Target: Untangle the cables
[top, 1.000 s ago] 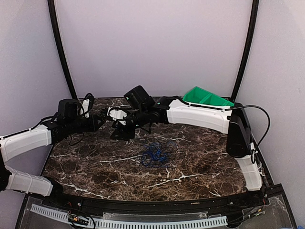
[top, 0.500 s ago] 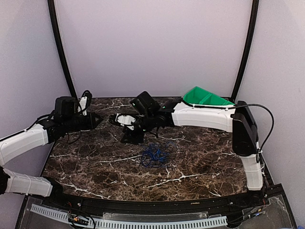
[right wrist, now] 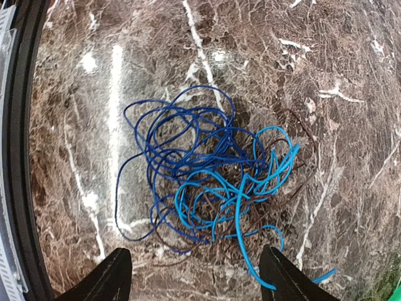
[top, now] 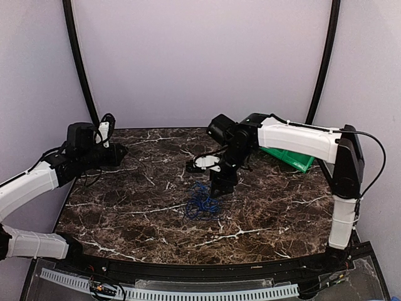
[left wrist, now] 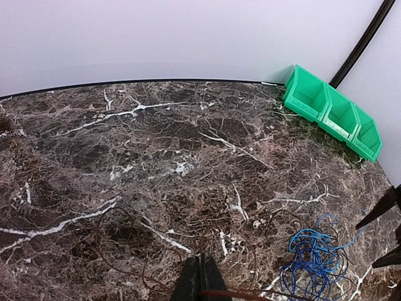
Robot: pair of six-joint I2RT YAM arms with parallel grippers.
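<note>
Right gripper (right wrist: 194, 254): fingers spread wide, nothing btwn them, pointing down over the cables (right wrist: 207, 169). In the wrist view one finger sits at either bottom corner w/ the clump framed btwn and just beyond the tips; can't tell if the tips touch any strand. From the top cam the right gripper (top: 220, 187) hangs just behind the cables (top: 203, 204), arm reaching in from the right side, elbow high, forearm angled toward table ctr. The cables are a loose tangle lying flat on the marble table (top: 125, 213), roughly mid-table, slightly near-side of ctr: dark blue loops on one side, lighter blue loops on the other, thin dark/brownish strands threaded thru both. One light-blue end runs out past the right finger. Left gripper (left wrist: 200, 276): fingers pressed together. A thin dark strand shows just under the tips and faint dark loops lie on the marble ahead, but can't tell if anything is pinched. In the top view the left gripper (top: 120, 152) is off at the far-left of the table, well apart from the clump, which its own cam sees low at the right edge (left wrist: 313, 257). Green bin (top: 294, 160), w/ several compartments (left wrist: 332, 113), sits at the far-right corner behind the right arm.
</note>
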